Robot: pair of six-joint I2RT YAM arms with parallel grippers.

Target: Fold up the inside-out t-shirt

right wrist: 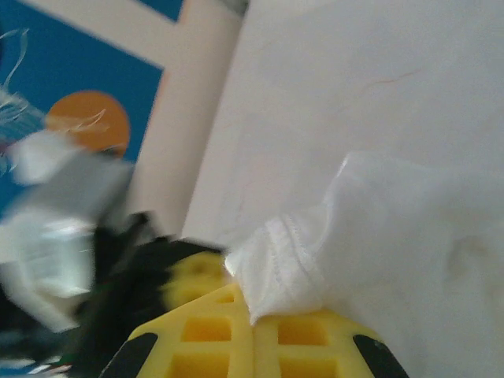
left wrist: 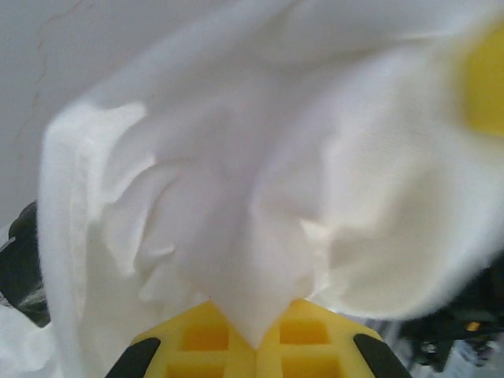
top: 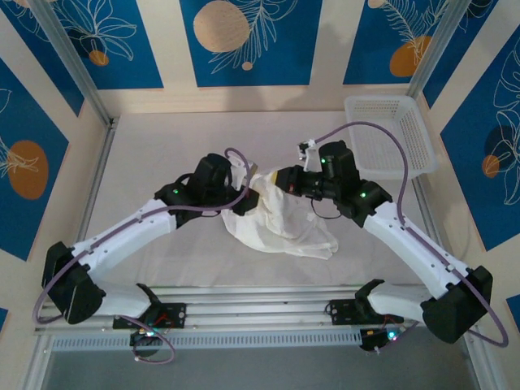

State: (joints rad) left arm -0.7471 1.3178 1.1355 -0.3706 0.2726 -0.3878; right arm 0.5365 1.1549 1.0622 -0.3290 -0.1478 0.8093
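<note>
Left gripper [left wrist: 256, 337] clamped on a bunched fold of the inside-out t-shirt [top: 280, 223], the white shirt crumpled mid-table between both arms, right gripper [right wrist: 252, 319] pinched shut on its stitched hem, white lattice basket [top: 390, 134] at far right

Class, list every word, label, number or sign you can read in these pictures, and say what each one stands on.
None can be read.
The t-shirt is plain white cloth, with no print showing.
The wall panels carry only leaf and circle drawings, no letters.
The basket bears no label that shows.
</note>
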